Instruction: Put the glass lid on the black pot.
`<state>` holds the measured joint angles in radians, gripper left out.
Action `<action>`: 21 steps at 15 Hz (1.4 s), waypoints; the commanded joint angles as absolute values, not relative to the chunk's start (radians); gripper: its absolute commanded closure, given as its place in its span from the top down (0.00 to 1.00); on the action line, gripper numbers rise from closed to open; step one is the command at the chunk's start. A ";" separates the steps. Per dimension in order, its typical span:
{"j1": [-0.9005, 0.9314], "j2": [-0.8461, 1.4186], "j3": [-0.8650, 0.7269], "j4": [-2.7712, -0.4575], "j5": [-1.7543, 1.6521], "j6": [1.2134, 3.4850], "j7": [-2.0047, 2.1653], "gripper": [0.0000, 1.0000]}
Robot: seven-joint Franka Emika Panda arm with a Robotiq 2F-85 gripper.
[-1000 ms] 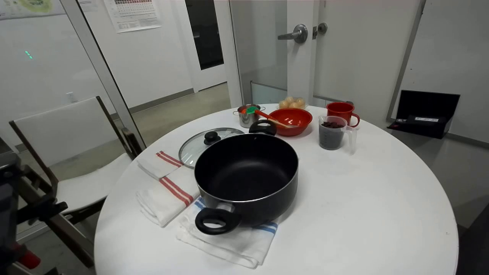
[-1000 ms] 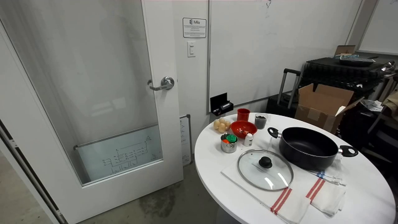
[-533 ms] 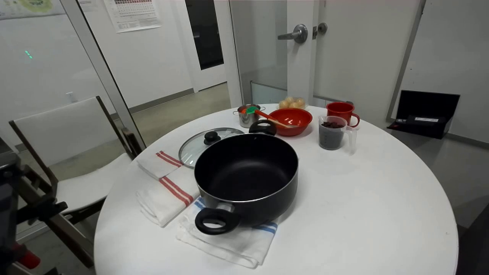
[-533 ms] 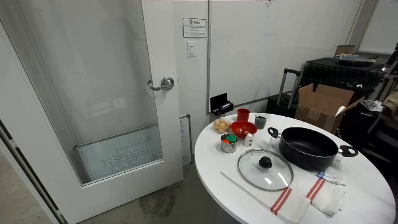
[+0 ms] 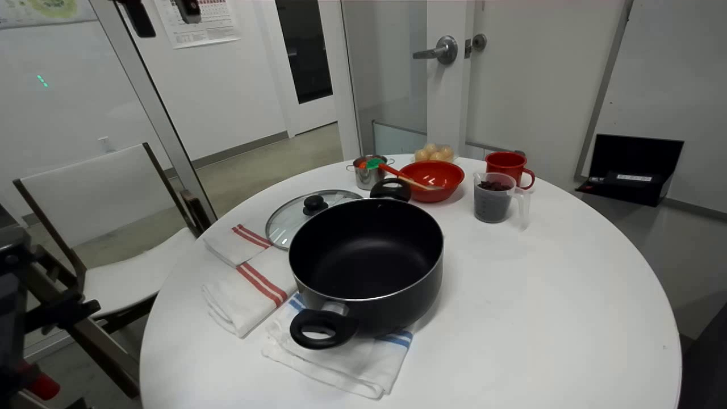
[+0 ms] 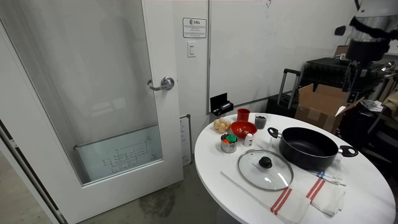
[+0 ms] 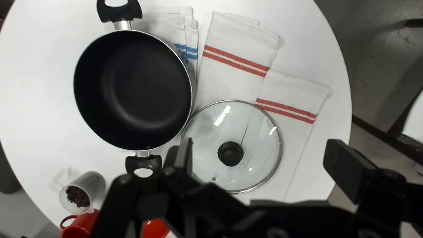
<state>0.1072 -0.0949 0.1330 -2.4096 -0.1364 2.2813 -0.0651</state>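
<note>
Glass lid (image 7: pixel 261 162): flat, dark knob (image 7: pixel 230 154) up, resting on the red-striped towels (image 6: pixel 295 208), off the black pot (image 7: pixel 132 89). Pot upright, uncovered, standing at least partly on a blue-striped towel (image 5: pixel 341 369). Lid rim lies just beside the pot wall; whether the two touch cannot be told. Gripper (image 7: pixel 259 153): pointing down, well above the counter (image 5: pixel 545 295). Fingers (image 7: pixel 343 168) set wide apart; in the wrist view the knob shows between them, lower than they are. In an exterior view the fingers (image 5: pixel 141 21) show at the upper left, well apart from everything on the counter; in an exterior view the arm (image 6: pixel 376 9) hangs at the upper right.

Other items, all on the counter: red bowl (image 5: pixel 443 196), near one pot handle; small steel pot (image 6: pixel 228 148) near the bowl, holding orange and green items (image 6: pixel 231 138); white bottle (image 6: pixel 248 140) beside it; pale round items (image 6: pixel 221 125) clustered next to the bowl; measuring cup (image 5: pixel 488 207) with dark bits (image 7: pixel 77 196) inside; red mug (image 5: pixel 502 166) just beside the cup.
</note>
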 commanded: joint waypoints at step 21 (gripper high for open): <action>0.173 0.699 0.124 -1.872 -0.194 2.373 -0.168 1.00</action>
<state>0.1521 0.6204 0.1395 -1.9476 -0.1704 2.3646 -0.1601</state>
